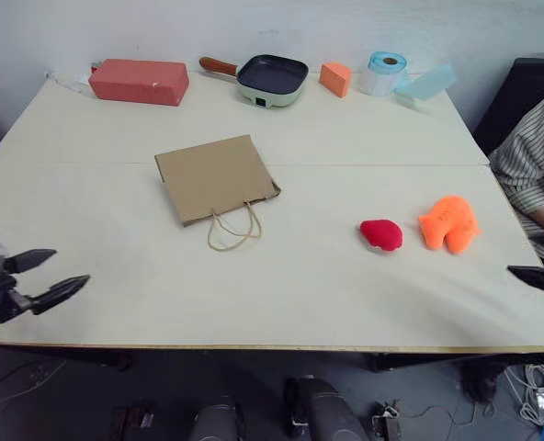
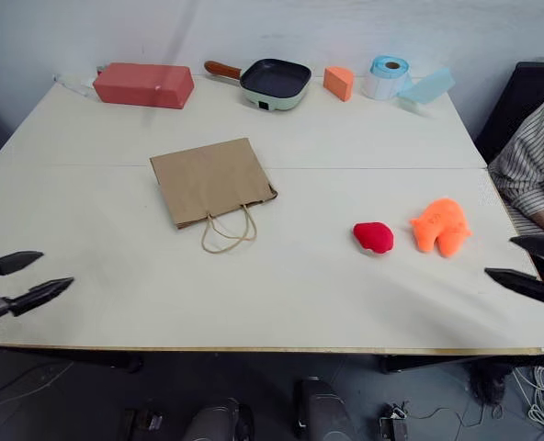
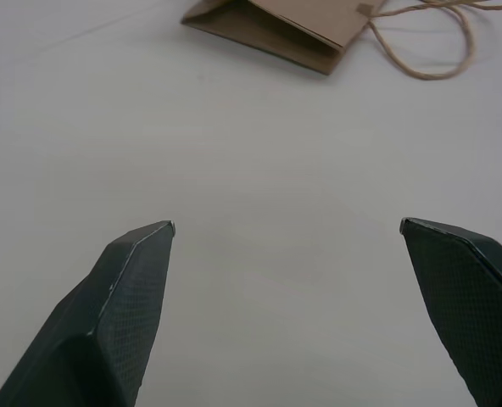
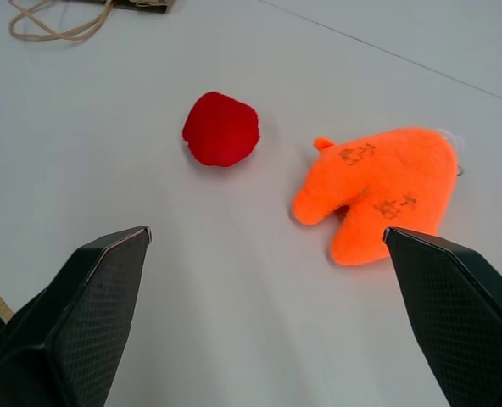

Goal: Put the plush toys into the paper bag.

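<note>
Black two-fingered left gripper (image 1: 56, 274) hangs empty over the pale wooden counter (image 1: 290, 294) at its left edge, fingers spread wide. Right of it a flat brown kraft paper bag (image 1: 215, 177) lies on its side, cord handles toward the robot. Farther right, well apart from the bag, sit a rounded red plush blob (image 1: 381, 233) and, just beside it, a bright orange plush animal (image 1: 448, 223). Right gripper (image 2: 526, 262), likewise empty with fingers wide apart, hovers at the right edge.

My left gripper (image 1: 56, 272) hangs at my left edge, black fingers spread wide, nothing between them. My right gripper (image 2: 520, 262) sits at the right edge, equally wide and empty.
</note>
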Controlling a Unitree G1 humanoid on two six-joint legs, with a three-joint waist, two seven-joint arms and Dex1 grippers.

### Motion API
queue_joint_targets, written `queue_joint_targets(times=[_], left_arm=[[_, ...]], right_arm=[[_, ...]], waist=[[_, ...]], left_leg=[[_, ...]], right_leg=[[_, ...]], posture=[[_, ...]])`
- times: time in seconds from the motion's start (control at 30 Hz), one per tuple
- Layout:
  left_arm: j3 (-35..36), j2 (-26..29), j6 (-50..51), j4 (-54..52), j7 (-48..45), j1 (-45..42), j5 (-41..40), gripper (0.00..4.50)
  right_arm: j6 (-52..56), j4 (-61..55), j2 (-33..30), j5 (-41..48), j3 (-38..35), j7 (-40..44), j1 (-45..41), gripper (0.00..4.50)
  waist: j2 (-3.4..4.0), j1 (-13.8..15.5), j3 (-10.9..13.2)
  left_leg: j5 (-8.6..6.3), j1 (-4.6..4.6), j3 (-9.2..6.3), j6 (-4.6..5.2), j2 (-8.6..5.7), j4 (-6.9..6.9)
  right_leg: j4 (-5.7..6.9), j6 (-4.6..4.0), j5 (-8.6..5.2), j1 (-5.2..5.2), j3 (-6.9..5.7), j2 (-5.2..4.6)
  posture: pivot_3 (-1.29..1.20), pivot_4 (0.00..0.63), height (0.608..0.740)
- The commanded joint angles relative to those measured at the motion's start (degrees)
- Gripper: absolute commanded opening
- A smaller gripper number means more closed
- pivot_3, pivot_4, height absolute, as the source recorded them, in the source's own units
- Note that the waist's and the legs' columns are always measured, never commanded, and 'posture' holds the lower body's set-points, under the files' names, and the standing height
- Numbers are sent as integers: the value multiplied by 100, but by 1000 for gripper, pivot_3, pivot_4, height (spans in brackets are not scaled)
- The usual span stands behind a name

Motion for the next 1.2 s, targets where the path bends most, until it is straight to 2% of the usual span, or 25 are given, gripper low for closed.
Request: queue_joint_targets(times=[0.03, 0.47, 0.63, 0.77, 0.83, 1.03, 1.17, 1.2], left_arm=[[19, 36, -208, 111, -58, -125, 44, 4474], [-526, 79, -428, 298, -82, -561, 206, 4474], [-1151, 124, -445, 7, -194, -1199, 204, 4474], [-2482, 318, -943, 12, -821, -2300, 697, 4474], [-3180, 246, -1295, 288, -1126, -3039, 1056, 4474], [-4800, -709, -2053, 1579, -1675, -5200, 1994, 4474], [-5314, -1350, -2757, 2738, -1694, -6061, 2533, 4474], [-5436, -1537, -3013, 3095, -1632, -6248, 2699, 4292]], right_arm=[[-73, 46, -18, -31, -150, 78, -58, 4500], [-116, -165, 279, -111, -346, -138, 58, 4500], [180, -732, 385, 115, -321, -383, -81, 4500], [834, -2034, 572, 764, -237, -548, -1, 4500], [976, -2695, 718, 939, -109, -758, 45, 4500], [1152, -4211, 1163, 1202, 696, -1727, -220, 4500], [1278, -4724, 1347, 1380, 1165, -2218, -457, 4500], [1284, -4793, 1401, 1357, 1307, -2349, -527, 4500]], waist=[[3, 3, 2], [8, 1, 5], [8, 11, 5], [9, 20, 5], [9, 25, 5], [8, 27, 5], [8, 10, 5], [8, 9, 5]], left_leg=[[0, -1, 0, 0, 0, 0], [0, -3, 0, -1, 0, 0], [0, -4, 1, -1, -1, 1], [2, -4, 0, -4, -1, 2], [3, -9, 0, -7, -1, 4], [4, -18, 3, -7, -5, 26], [5, -33, 9, -8, -4, 50], [5, -53, 13, -8, -4, 64]], right_leg=[[0, 0, 0, 0, 0, -1], [3, 0, 0, -2, -1, -1], [3, 1, 1, -1, -1, -1], [7, 2, 1, -2, -2, 0], [9, 3, 2, -3, -4, 1], [17, 5, 3, -6, -4, 4], [42, 5, 3, -32, 0, 6], [58, 5, 3, -56, 4, 6]], posture=[[0, 150, 740], [0, 150, 740], [0, 150, 740], [0, 150, 740], [0, 150, 740], [0, 150, 740], [0, 150, 740], [0, 150, 740]])
